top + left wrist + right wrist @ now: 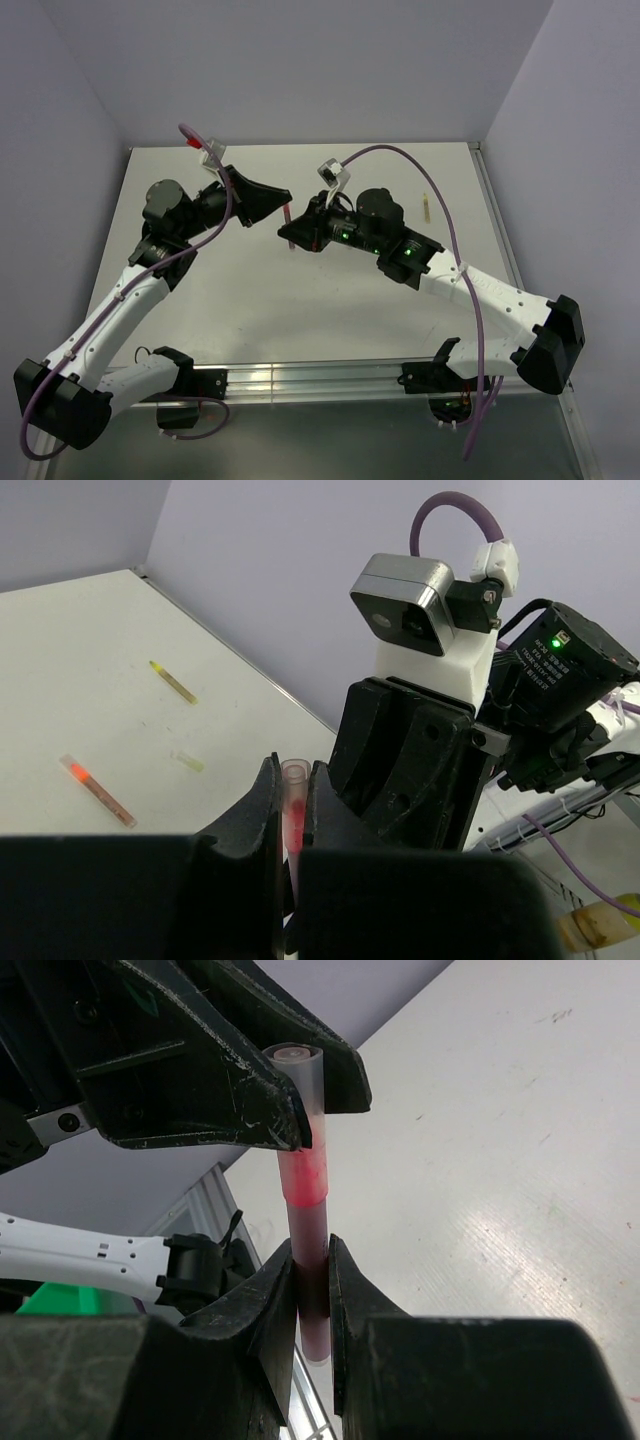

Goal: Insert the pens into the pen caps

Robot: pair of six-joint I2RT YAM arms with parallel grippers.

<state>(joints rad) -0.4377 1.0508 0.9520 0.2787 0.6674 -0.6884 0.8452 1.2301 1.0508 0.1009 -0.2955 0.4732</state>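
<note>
Table (pixel 250 300) white, walls on three sides. Left arm (pixel 110 310) and right arm (pixel 500 295) meet above its middle. Left gripper (pixel 293 785) clamped on cap (pixel 294 772), a pale pink tube. Right gripper (pixel 312 1265) clamped low on pen (pixel 305 1185), red barrel. Pen and cap in one line, held off the table between both grippers; red shows through the cap's lower part. Lying on the table, all apart: loose red pen (pixel 97 791), olive pen (pixel 172 681), loose cap (pixel 187 762), pale yellow-green, near the olive pen.
</note>
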